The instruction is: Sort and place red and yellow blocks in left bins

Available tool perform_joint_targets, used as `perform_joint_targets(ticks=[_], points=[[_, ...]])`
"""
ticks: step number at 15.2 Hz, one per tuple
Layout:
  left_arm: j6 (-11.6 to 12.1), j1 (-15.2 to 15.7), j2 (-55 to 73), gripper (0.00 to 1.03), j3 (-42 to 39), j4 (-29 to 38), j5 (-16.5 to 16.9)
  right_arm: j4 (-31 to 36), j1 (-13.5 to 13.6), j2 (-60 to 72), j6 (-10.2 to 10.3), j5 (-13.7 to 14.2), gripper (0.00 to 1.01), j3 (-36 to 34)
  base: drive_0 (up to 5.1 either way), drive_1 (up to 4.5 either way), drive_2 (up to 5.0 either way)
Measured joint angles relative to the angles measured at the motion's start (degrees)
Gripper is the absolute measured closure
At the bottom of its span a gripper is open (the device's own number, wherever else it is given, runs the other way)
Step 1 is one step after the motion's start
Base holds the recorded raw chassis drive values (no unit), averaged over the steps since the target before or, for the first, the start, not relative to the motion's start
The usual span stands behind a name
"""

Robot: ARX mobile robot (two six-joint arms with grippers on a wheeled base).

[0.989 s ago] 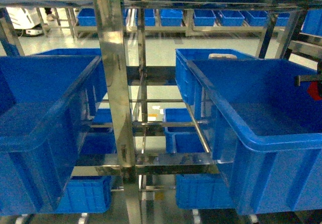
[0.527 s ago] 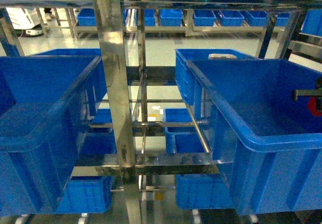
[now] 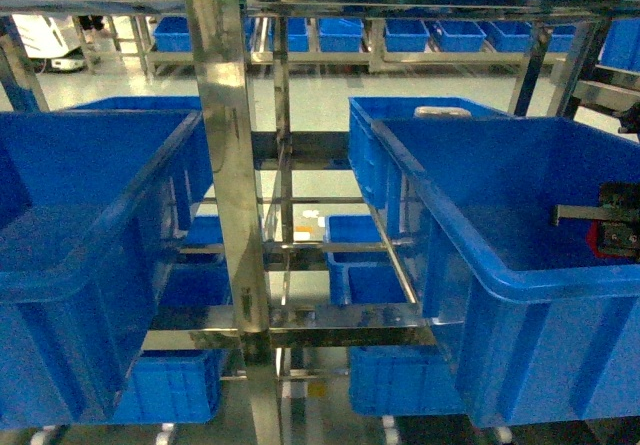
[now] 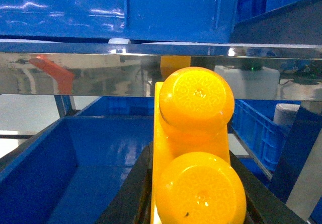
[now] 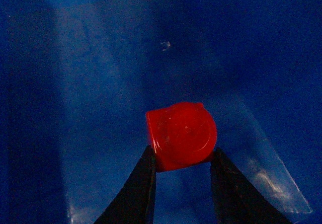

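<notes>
Two bricks, both already in hand, one per tool. Right tool [image 5: 182,169] closed on the red block [image 5: 181,136], dark fingers [image 5: 138,194] pinching its lower side walls, single round stud facing the wrist camera, blue floor of the right crate [image 3: 500,275] beneath it; visible in the head view at the far right edge, over that crate's interior. Left tool [image 4: 193,194] closed on the orange-yellow block [image 4: 193,148], dark fingers pressed against both long sides low down, two round studs facing the camera, held in front of a shiny steel rack rail [image 4: 100,73] with an open blue crate [image 4: 60,173] below and to the left; not to be found in the head view, so its place relative to the left crate [image 3: 90,265] cannot be told. Likely light, rigid, hollow plastic: no give under pressure, no risk of crushing. Glossy faces, so probably slippery; best taken across flat opposite walls, never across the rounded studs. Red one held only by its lower edge, so liable to pivot or slip. Taller yellow one more apt to tip if gripped low; hold looks square at present.
</notes>
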Motion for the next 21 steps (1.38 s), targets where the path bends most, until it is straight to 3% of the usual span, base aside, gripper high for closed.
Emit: perform_joint_targets(ticks=[1,4,9,10,11,15,21], points=[[0.0,0.0,0.0,0.77,0.0,0.0,0.0,0.0,0.0,0.0,0.2,-0.1,0.72,0.0,0.0,0.00,0.0],[0.0,0.0,0.0,0.77,0.0,0.0,0.0,0.1,0.0,0.0,0.4,-0.1,0.35,0.0,0.0,0.00,0.0],[0.0,0.0,0.0,0.77,0.0,0.0,0.0,0.0,0.0,0.0,0.4,0.0,0.22,0.0,0.0,0.00,0.0],[0.0,0.0,0.0,0.77,0.0,0.0,0.0,0.0,0.0,0.0,0.4,0.1,0.17,0.0,0.0,0.00,0.0],[0.0,0.0,0.0,0.77,0.0,0.0,0.0,0.0,0.0,0.0,0.4,0.2,0.04,0.0,0.0,0.00,0.0],[0.0,0.0,0.0,0.77,0.0,0.0,0.0,1.3,-0.1,0.0,-0.8,1.6,0.03,1.0,0.0,0.00,0.0],[0.0,0.0,0.0,0.77,0.0,0.0,0.0,4.2,-0.1,-0.5,-0.9,2.5,0.03,2.4,0.0,0.00,0.0]])
